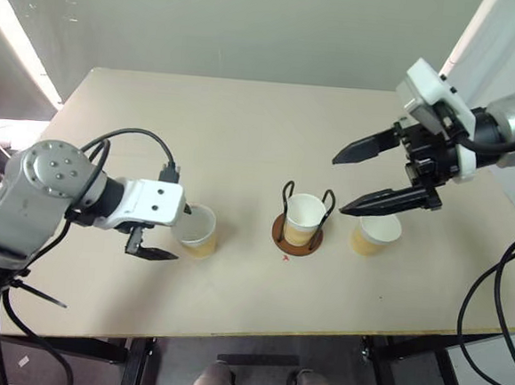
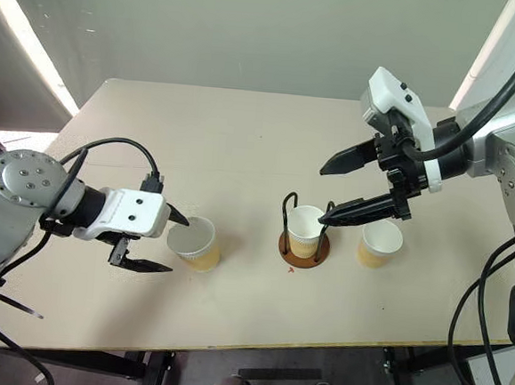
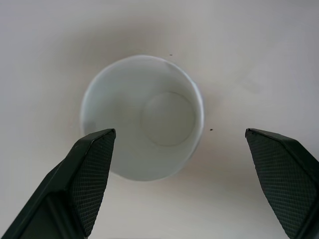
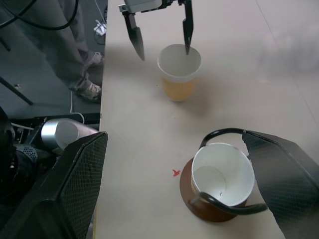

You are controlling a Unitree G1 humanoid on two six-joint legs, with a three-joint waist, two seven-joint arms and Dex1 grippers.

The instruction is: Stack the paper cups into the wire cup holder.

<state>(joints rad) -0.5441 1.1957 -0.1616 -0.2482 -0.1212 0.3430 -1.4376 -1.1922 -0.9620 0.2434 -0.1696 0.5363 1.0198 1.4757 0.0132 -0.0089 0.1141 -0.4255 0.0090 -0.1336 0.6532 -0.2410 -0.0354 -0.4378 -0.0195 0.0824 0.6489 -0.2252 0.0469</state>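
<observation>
Three paper cups stand upright on the table. The left cup [image 1: 200,233] sits just in front of my left gripper [image 1: 181,234], which is open, pointing down at it, with a finger [image 3: 92,164] on either side of its rim and nothing held. The middle cup [image 1: 305,218] stands inside the wire cup holder [image 1: 283,235], whose black loops rise from a brown disc base. The right cup [image 1: 377,234] stands beside the holder. My right gripper [image 1: 337,185] hangs open and empty above the holder and the right cup, pointing left.
The beige table [image 1: 245,129] has bare room at the back and along its front edge [image 1: 229,333]. A small red mark [image 1: 285,258] lies in front of the holder. A person's legs [image 4: 75,35] stand off the table's front edge.
</observation>
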